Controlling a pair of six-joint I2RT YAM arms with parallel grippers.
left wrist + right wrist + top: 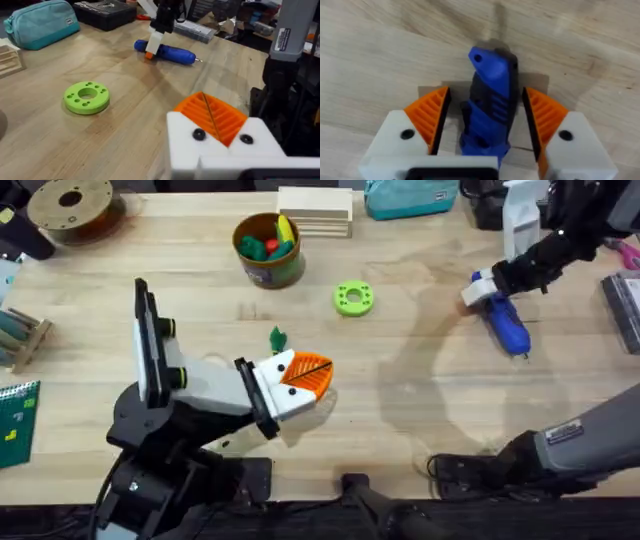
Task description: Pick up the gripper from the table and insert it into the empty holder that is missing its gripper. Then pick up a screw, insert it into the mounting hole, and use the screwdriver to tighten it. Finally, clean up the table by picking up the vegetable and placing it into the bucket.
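Observation:
The blue screwdriver (508, 325) lies flat on the table at the right. My right gripper (480, 288) is open and straddles its butt end. In the right wrist view the screwdriver (490, 75) sits between the orange pads (432, 112) with a small gap on each side. My left gripper (315, 375) rests low at mid-table, shut, its two orange wedges pressed together (210, 112). Each white finger block (220, 150) shows a dark screw head. The small green vegetable (277, 338) lies just behind the left gripper. The bucket (270, 277) stands at the back with toy produce inside.
A lime-green ring (352, 298) lies between the bucket and the screwdriver. Along the back edge are a filament spool (70, 205), a stack of wooden blocks (315, 210) and a teal pouch (410, 197). A wooden rack (20, 335) and green card (15, 420) sit at the left.

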